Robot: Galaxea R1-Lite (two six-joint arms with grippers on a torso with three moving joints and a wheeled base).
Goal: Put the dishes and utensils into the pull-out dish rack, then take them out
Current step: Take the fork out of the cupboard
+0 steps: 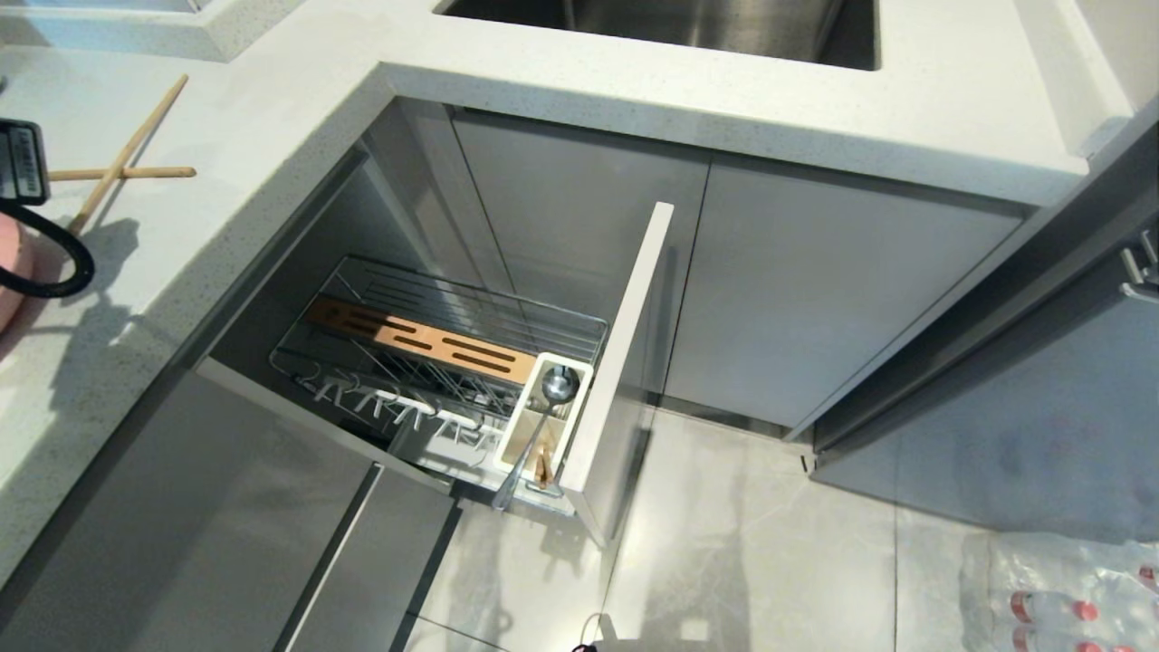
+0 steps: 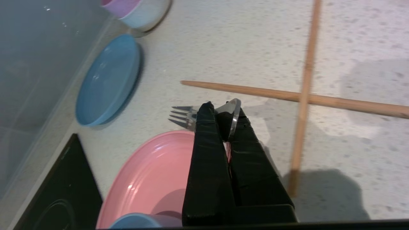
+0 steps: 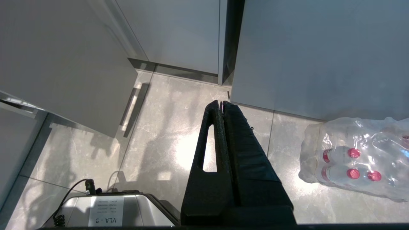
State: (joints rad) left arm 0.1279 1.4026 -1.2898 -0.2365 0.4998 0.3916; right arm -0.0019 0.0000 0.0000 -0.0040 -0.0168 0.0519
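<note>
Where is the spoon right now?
The spoon stands in the white cutlery holder at the front of the pull-out rack, bowl end up, in the head view's middle.

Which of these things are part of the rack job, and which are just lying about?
Job: pull-out wire dish rack, long-handled grey spoon in its white holder, crossed wooden chopsticks, salmon-pink round plate, blue-grey bowl, metal fork in left gripper.
Lying about: light blue plate, stacked pink and white bowls, wrapped pack of bottles.
</note>
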